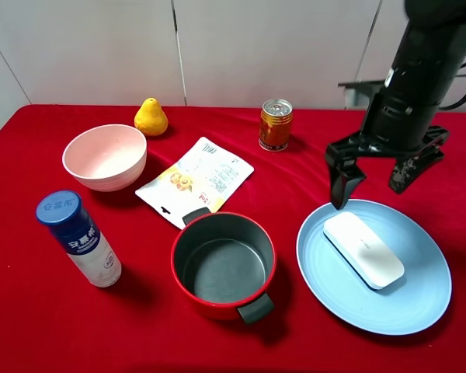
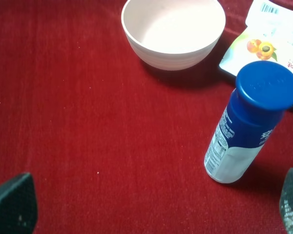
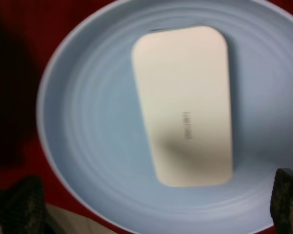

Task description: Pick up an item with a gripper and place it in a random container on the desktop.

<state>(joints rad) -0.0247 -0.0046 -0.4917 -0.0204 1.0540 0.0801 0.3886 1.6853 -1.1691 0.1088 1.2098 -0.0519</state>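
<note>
The white soap-like bar [image 1: 363,250] lies flat in the light blue plate [image 1: 419,303] at the right front of the red table. The right wrist view shows the bar [image 3: 185,105] resting inside the plate's rings [image 3: 88,146]. My right gripper [image 1: 375,183] hangs open and empty just above the plate's far rim, clear of the bar; its fingertips [image 3: 19,204] show at the frame corners. My left gripper [image 2: 151,209] is open and empty over bare red cloth near the blue-capped bottle [image 2: 246,126]; it does not show in the exterior high view.
A red pot [image 1: 223,264] with grey inside sits mid-front. A pink bowl [image 1: 105,157], a yellow fruit [image 1: 151,117], a printed snack pouch [image 1: 196,180], an orange can [image 1: 276,124] and a blue-capped bottle [image 1: 78,237] stand around it.
</note>
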